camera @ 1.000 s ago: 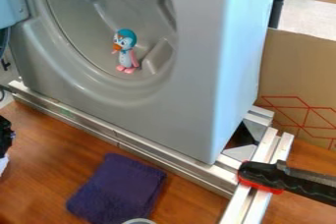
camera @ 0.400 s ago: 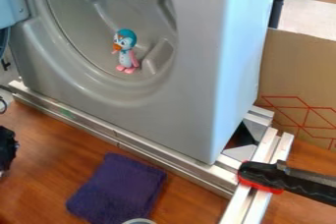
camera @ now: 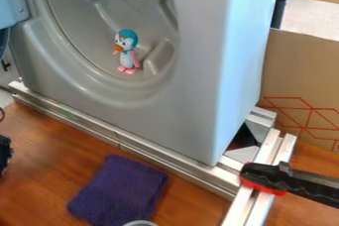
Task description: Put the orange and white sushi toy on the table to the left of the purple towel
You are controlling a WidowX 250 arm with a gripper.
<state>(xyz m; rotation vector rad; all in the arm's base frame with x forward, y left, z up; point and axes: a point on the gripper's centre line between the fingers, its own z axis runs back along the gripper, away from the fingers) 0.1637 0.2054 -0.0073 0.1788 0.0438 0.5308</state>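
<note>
At the left edge shows a sliver of a black part of the arm [camera: 4, 154], low over the wooden table and left of a folded purple cloth [camera: 119, 190]. A small penguin toy [camera: 126, 57] with a teal head and pink feet stands upright inside the round hollow of a grey appliance door frame [camera: 192, 106]. Nothing touches the toy except the hollow around it.
Metal rails [camera: 152, 155] run along the appliance's base and out at the lower right, where a black-and-red handled tool [camera: 285, 179] lies across them. A light rim [camera: 140, 223] shows at the bottom edge. Cardboard [camera: 301, 76] stands at right.
The black arm part at the left edge has shifted down, and less of it shows than half a second ago. Toy, cloth and tool have stayed where they were.
</note>
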